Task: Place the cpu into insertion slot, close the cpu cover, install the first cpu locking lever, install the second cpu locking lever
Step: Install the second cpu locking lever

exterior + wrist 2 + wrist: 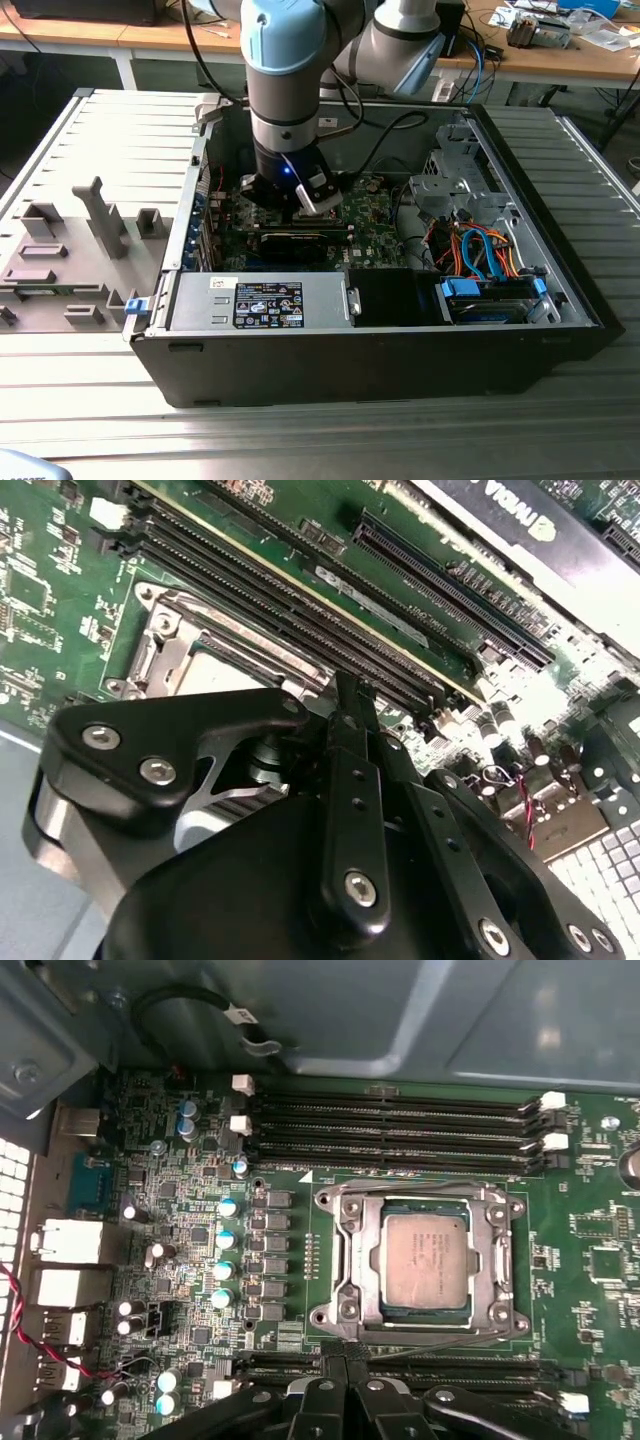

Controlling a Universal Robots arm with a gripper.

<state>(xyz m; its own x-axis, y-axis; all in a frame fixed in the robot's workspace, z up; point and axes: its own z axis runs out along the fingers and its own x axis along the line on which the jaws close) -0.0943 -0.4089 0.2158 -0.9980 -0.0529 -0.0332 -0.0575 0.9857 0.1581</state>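
Observation:
In the first wrist view the cpu [425, 1260], a silver-grey square, lies flat in the insertion slot [425, 1208]. Only a dark edge of the slot shows around it. The cpu cover [350, 1260], a silver frame, lies down over the chip's edges. A thin wire lever [430, 1342] runs along the socket side nearest my gripper [345, 1360]. The gripper's black fingers are pressed together beside that side, with nothing visible between them. The second wrist view shows the gripper [347, 685] next to the cover [175, 645]. In the exterior view the gripper [300, 195] reaches down inside the open computer case [400, 350].
Long black memory slots [400, 1120] run beside the socket, and more connectors lie under the fingers. Capacitors [225, 1250] stand on its other side. A graphics card [300, 240], a power supply [260, 300] and orange and blue cables [480, 250] crowd the case. A grey fixture tray [80, 250] sits outside.

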